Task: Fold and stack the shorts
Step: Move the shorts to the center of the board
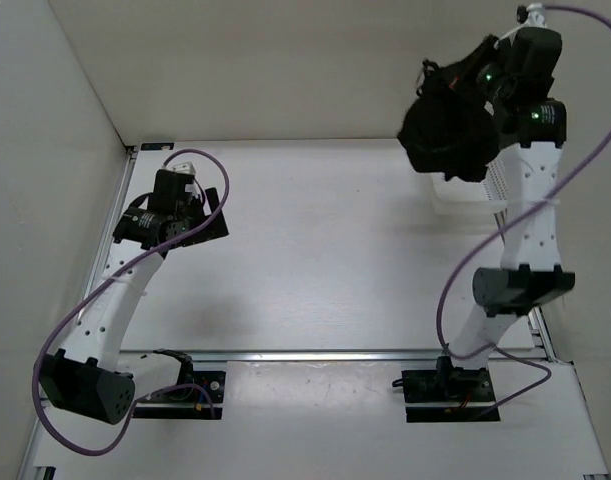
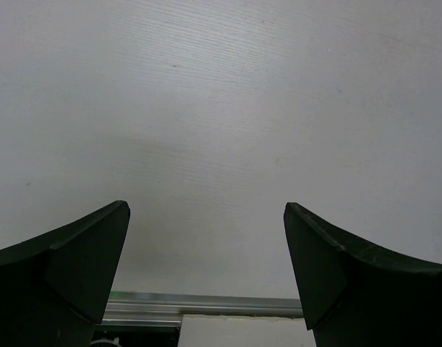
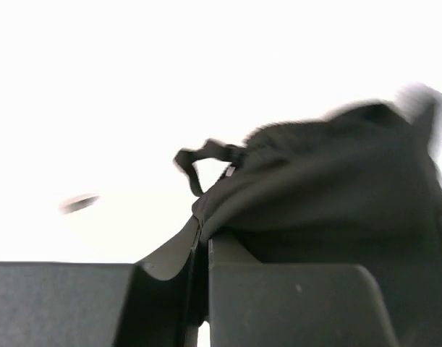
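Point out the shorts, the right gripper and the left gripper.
shorts (image 1: 447,135), top view, middle of the hanging black bundle.
right gripper (image 3: 203,242), right wrist view, between its shut fingertips.
left gripper (image 2: 206,213), left wrist view, gap between its open fingertips.

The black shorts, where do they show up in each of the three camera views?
Top external: shorts bunched at upper right, held up off the table.
Left wrist: not in it; only bare table beyond the open left end effector.
Right wrist: filling the right half, just above the right end effector, which is shut on the fabric.
Shared landmark: the right end effector holding the shorts, in the top and right wrist views.
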Robot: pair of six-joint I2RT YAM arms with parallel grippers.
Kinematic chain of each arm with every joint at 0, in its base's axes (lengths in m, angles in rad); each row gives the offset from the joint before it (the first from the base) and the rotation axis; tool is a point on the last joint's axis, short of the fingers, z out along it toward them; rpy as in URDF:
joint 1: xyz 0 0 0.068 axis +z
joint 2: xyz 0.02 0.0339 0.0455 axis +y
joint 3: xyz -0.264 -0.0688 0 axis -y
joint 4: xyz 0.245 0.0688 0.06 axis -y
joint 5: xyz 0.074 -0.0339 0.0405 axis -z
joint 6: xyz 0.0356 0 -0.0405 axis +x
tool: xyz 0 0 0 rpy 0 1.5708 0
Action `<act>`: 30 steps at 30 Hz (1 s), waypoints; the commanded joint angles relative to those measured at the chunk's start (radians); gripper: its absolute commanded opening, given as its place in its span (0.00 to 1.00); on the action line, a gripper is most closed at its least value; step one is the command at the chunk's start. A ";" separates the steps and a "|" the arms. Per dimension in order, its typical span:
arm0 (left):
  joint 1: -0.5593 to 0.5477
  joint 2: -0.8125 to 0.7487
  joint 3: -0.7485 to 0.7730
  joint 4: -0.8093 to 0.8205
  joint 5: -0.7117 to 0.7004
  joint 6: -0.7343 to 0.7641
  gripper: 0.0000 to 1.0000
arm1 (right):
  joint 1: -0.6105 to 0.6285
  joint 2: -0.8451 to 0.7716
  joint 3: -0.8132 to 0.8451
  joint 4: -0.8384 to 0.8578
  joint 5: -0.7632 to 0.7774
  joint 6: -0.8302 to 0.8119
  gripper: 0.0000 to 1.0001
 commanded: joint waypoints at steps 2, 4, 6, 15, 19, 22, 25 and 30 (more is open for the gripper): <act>0.027 -0.046 0.059 -0.038 0.017 -0.043 1.00 | 0.155 -0.131 0.056 0.112 -0.276 -0.022 0.00; 0.037 -0.055 0.068 -0.050 0.043 -0.043 1.00 | 0.204 -0.159 0.056 0.112 -0.320 -0.022 0.00; 0.037 -0.084 0.068 -0.033 0.093 -0.043 1.00 | 0.267 -0.197 0.001 0.112 -0.329 -0.036 0.00; 0.098 -0.094 0.059 -0.088 0.075 -0.073 1.00 | 0.315 -0.268 -0.582 0.084 -0.233 -0.163 0.85; 0.107 -0.071 0.097 -0.102 0.075 -0.062 1.00 | 0.331 -0.235 -0.696 -0.027 -0.081 -0.159 0.92; 0.107 -0.071 0.073 -0.055 0.148 -0.053 1.00 | 0.400 -0.368 -0.869 0.061 0.072 -0.133 0.76; 0.069 -0.060 -0.011 0.014 0.225 -0.053 0.53 | 0.480 -0.433 -0.942 0.102 0.242 -0.122 0.18; -0.012 0.113 -0.093 0.120 0.294 -0.118 0.37 | 0.531 -0.443 -1.014 0.093 0.293 -0.036 0.07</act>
